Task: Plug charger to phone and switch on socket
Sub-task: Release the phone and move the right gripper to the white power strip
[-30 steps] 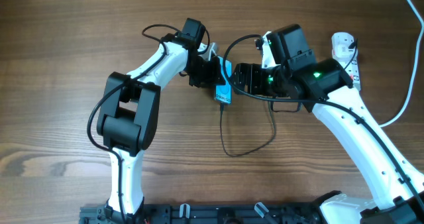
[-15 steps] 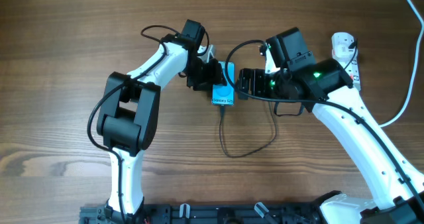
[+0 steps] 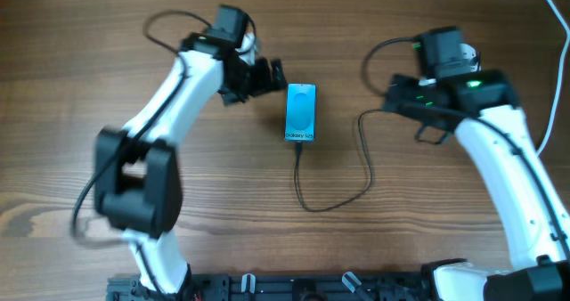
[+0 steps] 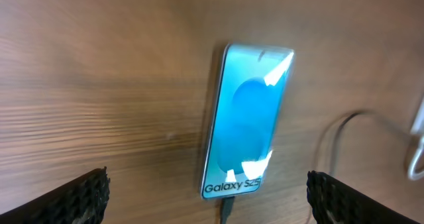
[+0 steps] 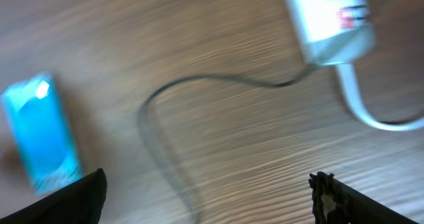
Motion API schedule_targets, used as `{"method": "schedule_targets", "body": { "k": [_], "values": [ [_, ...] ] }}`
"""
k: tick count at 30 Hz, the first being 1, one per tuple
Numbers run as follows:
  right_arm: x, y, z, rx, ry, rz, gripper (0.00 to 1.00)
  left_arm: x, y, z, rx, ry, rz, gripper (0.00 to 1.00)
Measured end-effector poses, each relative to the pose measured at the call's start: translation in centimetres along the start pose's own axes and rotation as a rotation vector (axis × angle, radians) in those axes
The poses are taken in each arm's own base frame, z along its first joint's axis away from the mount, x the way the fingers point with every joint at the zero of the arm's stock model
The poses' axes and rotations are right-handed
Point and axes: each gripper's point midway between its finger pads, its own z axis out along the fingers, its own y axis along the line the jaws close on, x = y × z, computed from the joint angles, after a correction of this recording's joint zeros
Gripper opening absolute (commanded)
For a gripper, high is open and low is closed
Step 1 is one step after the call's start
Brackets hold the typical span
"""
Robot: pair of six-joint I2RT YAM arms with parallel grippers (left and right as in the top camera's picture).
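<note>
**Charger looks plugged in; socket switch left to do**

The phone (image 3: 301, 113) lies flat, screen up, mid-bench, and the charger (image 3: 299, 172) meets its lower edge, so the plugging step looks done. The left tool (image 3: 264, 77) hovers just beside the phone, fingers spread wide and holding nothing. The right tool (image 5: 209, 201) is also fully open and empty, above the bench near the socket (image 5: 328, 15). Judging by this, switching on remains; the switch's position can't be made out.

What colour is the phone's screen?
The flat rectangular phone has a bright cyan screen, lettered Galaxy S25; clearest in the left wrist view.
</note>
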Motion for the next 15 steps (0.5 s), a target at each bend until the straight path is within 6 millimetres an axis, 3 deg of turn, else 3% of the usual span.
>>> {"method": "schedule_targets", "body": {
  "k": [1,3,5,6,9,15],
  "values": [
    [-0.9,-2.3,0.3,0.034,-0.004,0.067,1.0,-1.1,-0.4,-3.1,-0.011,-0.089,0.009,1.0],
    [-2.5,-5.0,0.6,0.071,-0.04,0.148,1.0,-2.0,-0.9,-7.0,-0.026,-0.2,0.026,1.0],
    [-3.5,-7.4,0.7,0.112,-0.065,0.212,1.0,-2.4,-1.3,-9.2,-0.033,-0.262,0.035,1.0],
    [-4.4,-9.6,0.7,0.148,-0.091,0.271,1.0,-2.6,-1.4,-10.2,-0.042,-0.294,0.037,1.0],
    [-4.8,-12.0,0.8,0.179,-0.1,0.339,1.0,-2.8,-0.9,-10.1,-0.066,-0.3,0.032,1.0],
    [-7.0,-13.7,1.6,0.178,-0.163,0.401,1.0,-2.9,-0.6,-9.9,-0.082,-0.303,0.028,1.0]
  ]
}}
